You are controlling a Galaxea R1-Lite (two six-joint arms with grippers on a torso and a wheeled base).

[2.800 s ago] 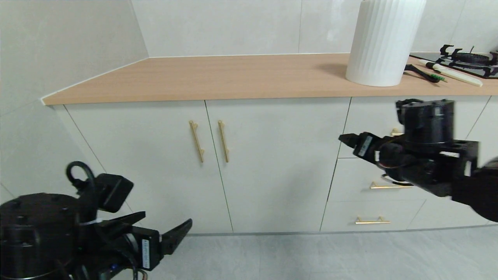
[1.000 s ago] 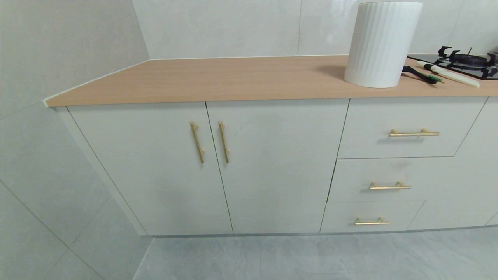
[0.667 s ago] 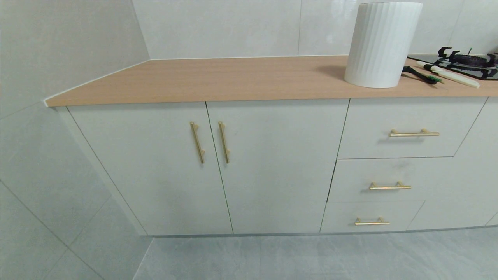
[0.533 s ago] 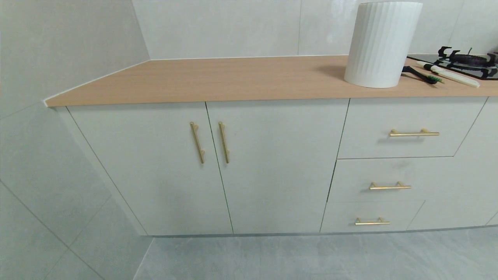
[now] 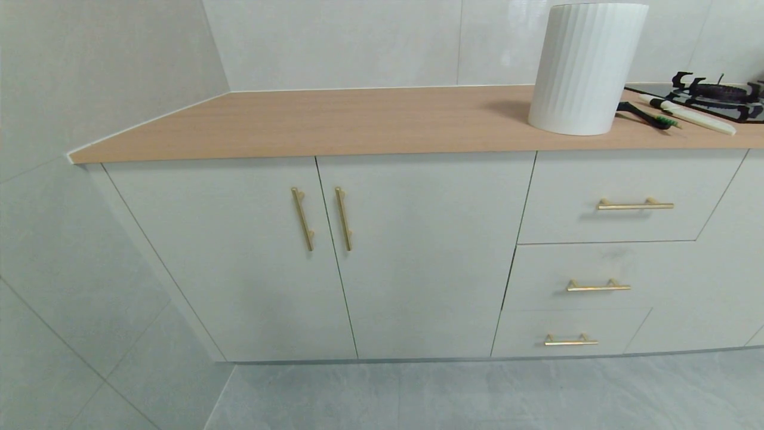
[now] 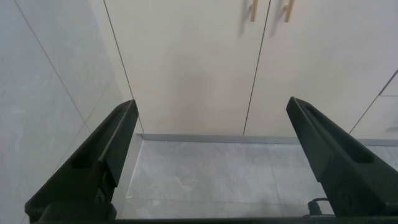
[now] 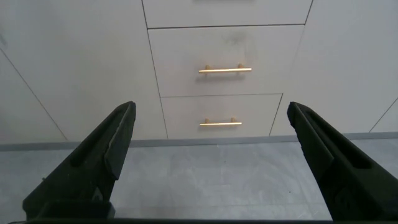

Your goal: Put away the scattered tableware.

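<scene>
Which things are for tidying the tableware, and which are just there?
For the job: black utensil, white utensil, maybe the white tub and drawers.
Just there: stove, cupboard doors, counter.

Matte black left hand point(image 6: 211, 104), matching right hand point(image 7: 211, 107), long tapered fingers point(image 6: 102, 152)

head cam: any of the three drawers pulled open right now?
No, the top drawer, middle drawer and bottom drawer all sit flush with the cabinet front.

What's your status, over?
Open, empty: left tool, right tool, facing cabinet fronts. On counter: utensils beside white container. All drawers shut.
</scene>
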